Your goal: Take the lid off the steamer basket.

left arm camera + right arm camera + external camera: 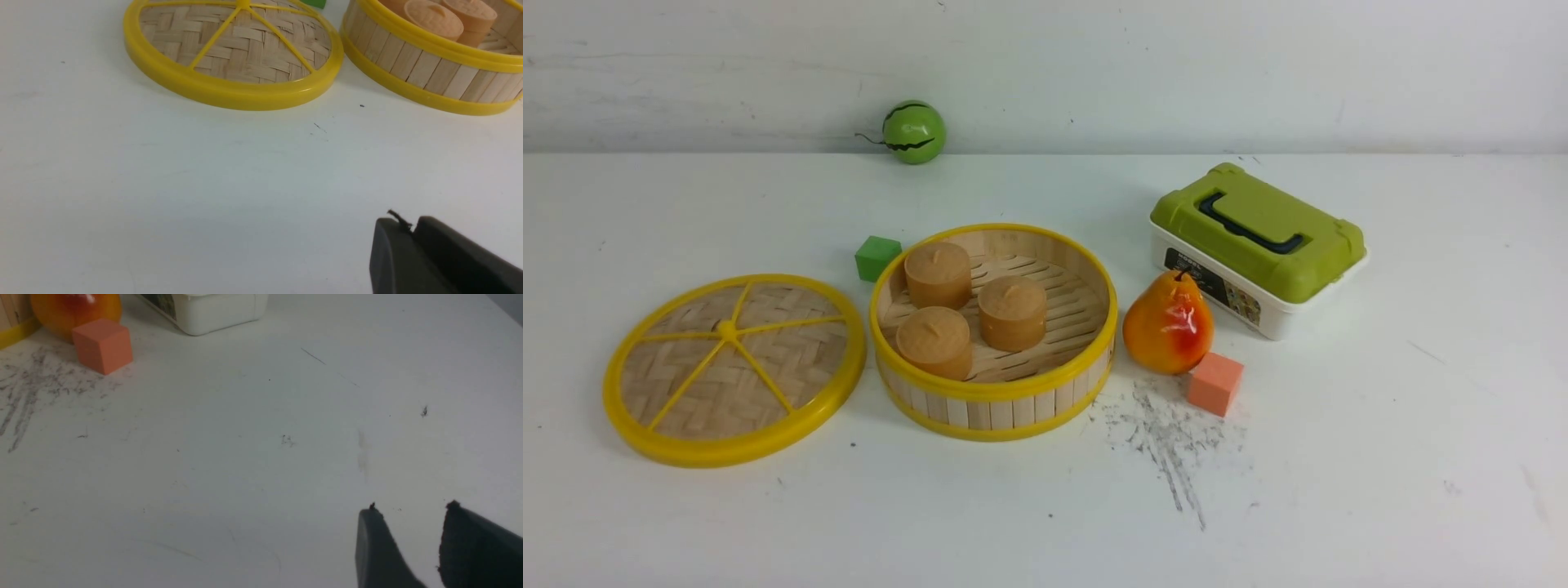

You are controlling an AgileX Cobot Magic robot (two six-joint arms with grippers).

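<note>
A scuffed white table (1339,490) backs onto a pale wall. The lid (734,369), woven bamboo with a thick yellow rim, spokes and centre knob, lies flat at near left, just beside the open steamer basket (995,331) holding three tan buns (974,314). The job looks done; a clean finish means backing the left gripper (410,228), pads nearly together and empty, straight away. The right gripper (410,516) stands spread, empty.
</note>
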